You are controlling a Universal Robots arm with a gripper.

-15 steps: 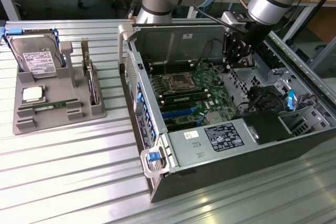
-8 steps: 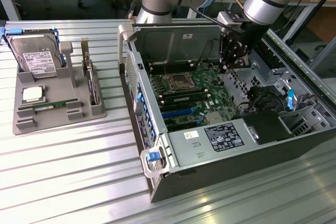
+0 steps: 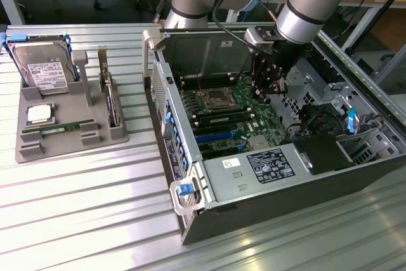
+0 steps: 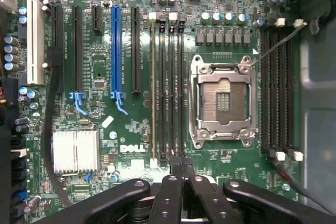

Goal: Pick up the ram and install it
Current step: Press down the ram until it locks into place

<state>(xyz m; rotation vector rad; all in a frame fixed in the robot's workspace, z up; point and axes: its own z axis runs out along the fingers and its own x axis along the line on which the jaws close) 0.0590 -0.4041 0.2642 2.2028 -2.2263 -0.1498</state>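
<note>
Black robot hand (image 4: pixel 181 161): clenched, over black memory slots (image 4: pixel 171 87) inside open black computer case (image 3: pixel 266 217).
Thin green ram stick (image 3: pixel 60 128): I see it flat in grey tray (image 3: pixel 32 152), on the exterior view's left of case, well apart from hand.

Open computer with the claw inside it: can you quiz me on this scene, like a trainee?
1. True or false: the processor socket is empty.
2. The claw hangs over: A the hard drive, B the motherboard, C the bare table?
3. What green stick lies in the grey tray on the exterior view's left?
Key: 1 true; 2 B; 3 the ram.
</note>
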